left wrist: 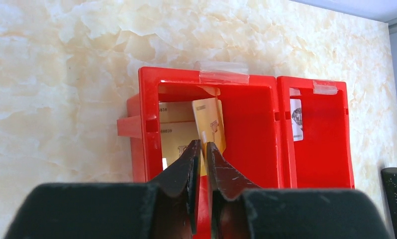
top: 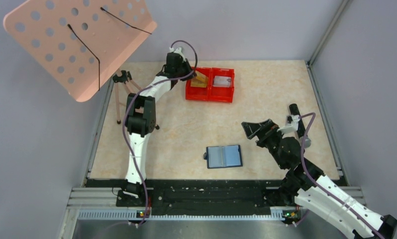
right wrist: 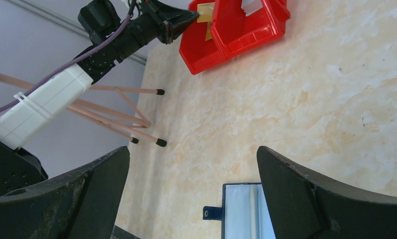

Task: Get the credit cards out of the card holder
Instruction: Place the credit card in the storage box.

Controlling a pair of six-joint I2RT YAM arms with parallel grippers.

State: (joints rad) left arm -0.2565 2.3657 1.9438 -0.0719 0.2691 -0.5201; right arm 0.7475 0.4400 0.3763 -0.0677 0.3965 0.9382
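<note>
The left gripper (left wrist: 202, 145) reaches into the left compartment of a red tray (left wrist: 149, 124). Its fingers are almost closed, leaving a thin gap. The lower edge of an upright gold card (left wrist: 210, 117) sits in that gap; I cannot tell whether they press it. A silver card (top: 221, 81) lies in the compartment to its right. The right gripper (right wrist: 192, 152) is wide open and empty. The wallet (right wrist: 242, 211) lies open on the table (right wrist: 311, 99) near its fingertips.

We see beige marbled table (top: 266, 99); grey walls (top: 266, 30) enclose it; pink perforated board (top: 52, 47) on tripod (top: 122, 77) at its far-left corner.
</note>
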